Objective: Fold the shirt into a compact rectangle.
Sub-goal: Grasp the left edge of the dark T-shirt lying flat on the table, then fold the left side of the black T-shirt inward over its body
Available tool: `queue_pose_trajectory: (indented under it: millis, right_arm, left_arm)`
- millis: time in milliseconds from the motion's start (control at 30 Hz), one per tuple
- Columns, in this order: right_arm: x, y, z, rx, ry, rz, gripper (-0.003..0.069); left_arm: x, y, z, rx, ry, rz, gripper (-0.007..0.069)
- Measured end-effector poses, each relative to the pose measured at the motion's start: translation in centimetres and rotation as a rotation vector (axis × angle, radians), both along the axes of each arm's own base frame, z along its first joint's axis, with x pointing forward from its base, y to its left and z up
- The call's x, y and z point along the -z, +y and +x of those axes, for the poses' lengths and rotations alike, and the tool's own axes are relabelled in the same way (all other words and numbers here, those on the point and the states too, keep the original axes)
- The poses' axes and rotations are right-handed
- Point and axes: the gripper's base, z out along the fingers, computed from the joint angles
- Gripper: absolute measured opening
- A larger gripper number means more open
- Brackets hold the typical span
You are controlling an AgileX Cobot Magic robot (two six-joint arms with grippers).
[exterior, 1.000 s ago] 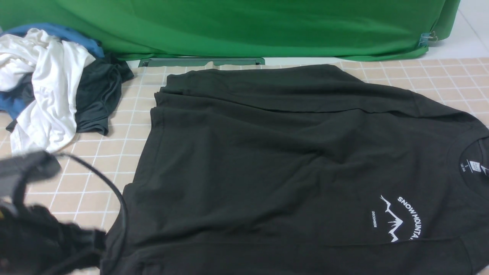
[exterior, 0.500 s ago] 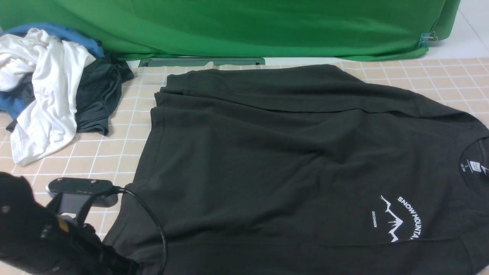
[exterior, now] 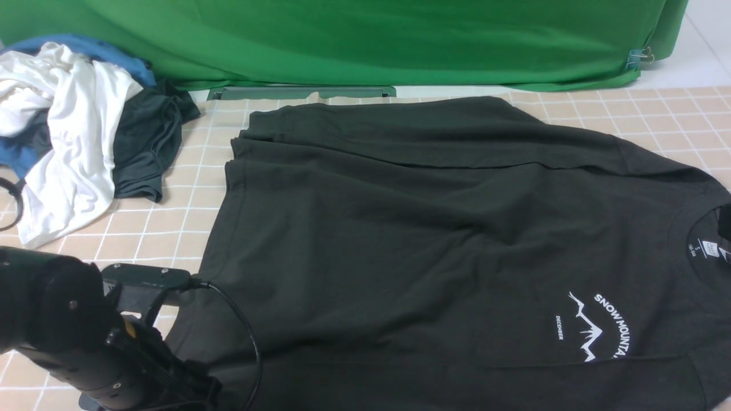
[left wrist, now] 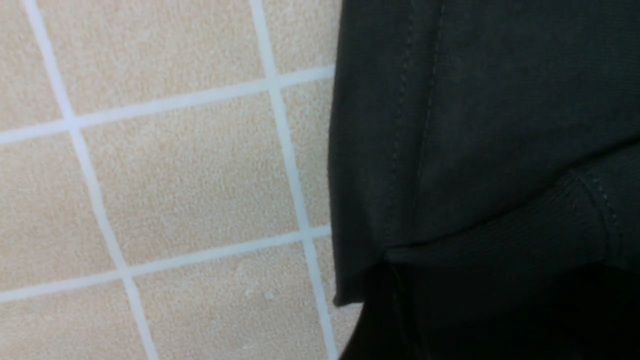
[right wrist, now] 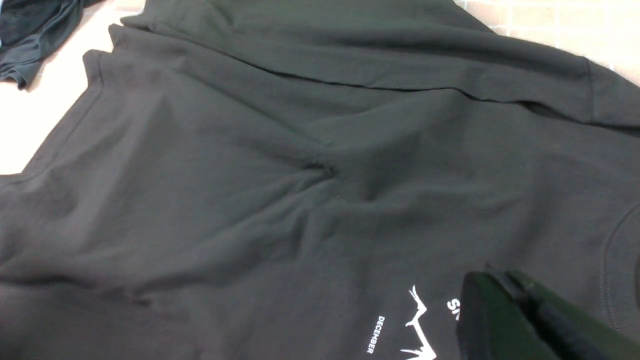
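My left hand sits low at the near left corner of the shirt, dark against dark cloth, and I cannot tell how far its fingers are parted or whether they hold anything. My left wrist camera shows only the shirt's stitched hem lying on the tiled surface. My right hand is closed, fingers pressed together with no cloth seen between them, hanging over the chest beside the white mountain print. The shirt is spread across the middle of the surface, collar and neck label to my right, its far side folded over. A pile of white, blue and dark clothes lies far left, apart from it, before a green cloth.
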Motion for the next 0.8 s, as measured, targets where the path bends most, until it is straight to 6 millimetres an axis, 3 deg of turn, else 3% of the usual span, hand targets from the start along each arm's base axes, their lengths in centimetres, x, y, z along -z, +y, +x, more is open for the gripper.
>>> queue_pose_trajectory:
  millis: [133,233,267,300,367,800]
  right_arm:
    - [0.0,0.0,0.0,0.0,0.0,0.0,0.0038]
    - [0.0,0.0,0.0,0.0,0.0,-0.001,0.0038]
    - [0.0,0.0,0.0,0.0,0.0,-0.001,0.0038]
    - [0.0,0.0,0.0,0.0,0.0,-0.001,0.0038]
    - [0.0,0.0,0.0,0.0,0.0,-0.001,0.0038]
    - [-0.1,0.0,0.1,0.004,-0.019,0.0,0.0038]
  left_arm:
    - [0.1,0.0,0.1,0.001,0.008,0.003,0.0428]
    - [0.1,0.1,0.0,0.015,0.023,0.02,0.0248]
    - [0.1,0.1,-0.1,0.015,0.027,0.021,0.022]
    - [0.1,0.1,-0.2,0.009,0.042,0.016,0.0114]
    - [0.0,0.0,-0.4,-0.001,0.061,0.007,0.0062]
    - [-5.1,0.3,-4.3,-0.091,0.08,-0.089,0.005]
